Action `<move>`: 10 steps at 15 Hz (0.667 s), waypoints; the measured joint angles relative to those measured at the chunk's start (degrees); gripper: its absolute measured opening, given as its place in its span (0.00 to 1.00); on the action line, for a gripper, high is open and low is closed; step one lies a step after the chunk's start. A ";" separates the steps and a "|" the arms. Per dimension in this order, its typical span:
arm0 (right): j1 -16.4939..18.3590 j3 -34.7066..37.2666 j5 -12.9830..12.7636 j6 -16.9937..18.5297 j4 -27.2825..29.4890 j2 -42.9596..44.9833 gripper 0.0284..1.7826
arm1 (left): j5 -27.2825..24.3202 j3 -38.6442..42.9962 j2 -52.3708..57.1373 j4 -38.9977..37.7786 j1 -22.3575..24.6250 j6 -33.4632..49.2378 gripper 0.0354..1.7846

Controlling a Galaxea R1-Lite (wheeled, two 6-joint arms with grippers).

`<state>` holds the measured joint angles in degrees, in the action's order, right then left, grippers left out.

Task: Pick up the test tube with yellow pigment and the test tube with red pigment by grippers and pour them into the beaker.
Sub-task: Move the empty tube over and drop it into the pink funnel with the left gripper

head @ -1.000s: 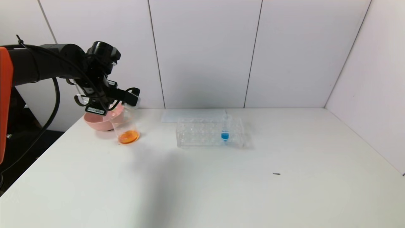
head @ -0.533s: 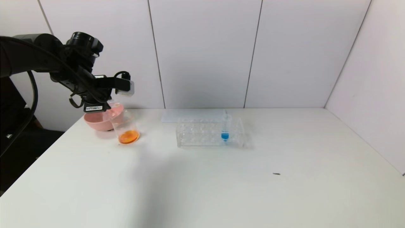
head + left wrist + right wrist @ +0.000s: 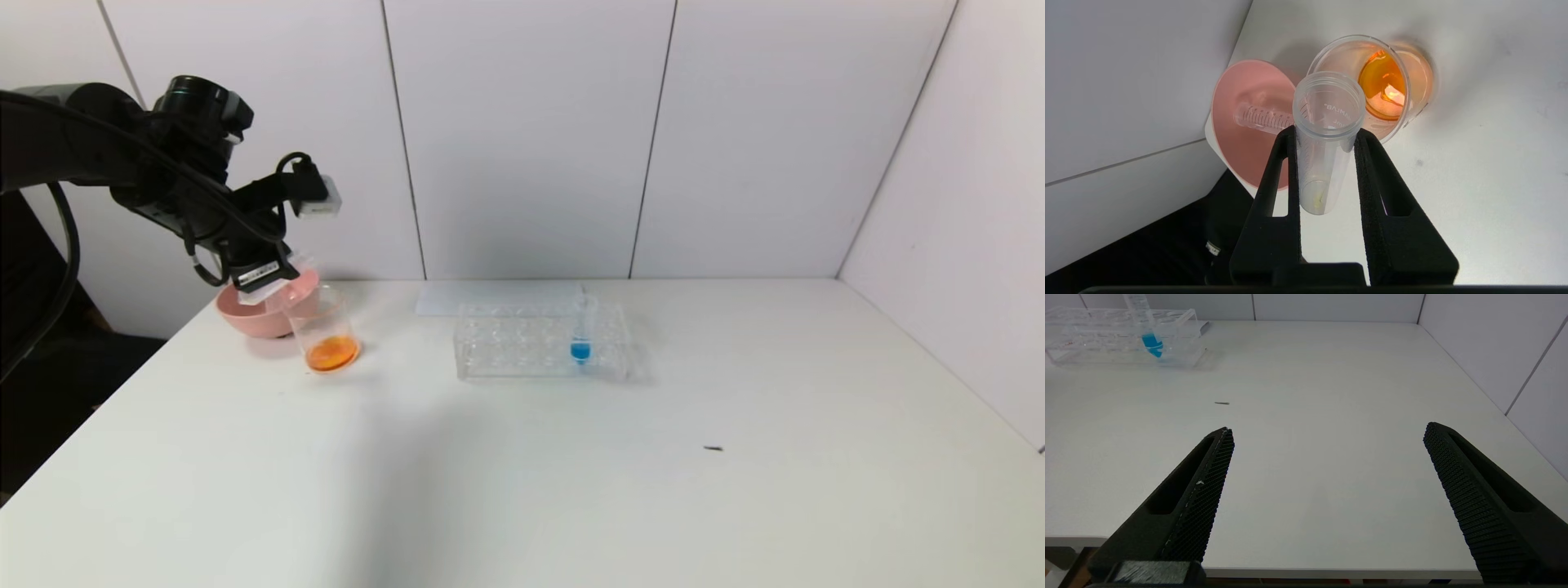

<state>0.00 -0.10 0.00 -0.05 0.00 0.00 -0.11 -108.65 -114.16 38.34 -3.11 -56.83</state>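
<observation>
My left gripper (image 3: 1325,131) is shut on a clear test tube (image 3: 1319,171) that holds only a trace of yellow at its round bottom. In the head view the left gripper (image 3: 277,265) hangs above the pink bowl and just behind the beaker (image 3: 326,331). The beaker (image 3: 1414,65) holds orange liquid (image 3: 1380,87). The held tube's open mouth is over the beaker's rim. No tube with red liquid shows. An empty clear tube (image 3: 1261,118) lies in the pink bowl (image 3: 1241,163). My right gripper (image 3: 1327,433) is open and empty over the table's front edge.
A clear tube rack (image 3: 522,343) stands at the table's middle back with a blue-liquid tube (image 3: 581,331) in it. The pink bowl (image 3: 249,318) touches the beaker at the back left corner. A small dark speck (image 3: 713,448) lies on the table.
My left gripper has moved only a little, turning as it went, with the tube still in it. The beaker and the rack have not moved.
</observation>
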 joint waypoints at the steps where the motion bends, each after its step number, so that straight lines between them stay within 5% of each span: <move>1: 0.00 0.00 0.00 -0.02 0.00 0.00 0.95 | -0.66 1.11 0.38 -1.96 0.02 1.18 0.23; 10: 0.00 0.00 0.00 -0.02 0.00 0.00 0.95 | -2.17 12.79 4.79 -24.13 2.84 15.91 0.23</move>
<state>0.00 -0.10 0.00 -0.07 0.00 0.00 -2.28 -95.87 -109.37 14.21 -0.27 -40.92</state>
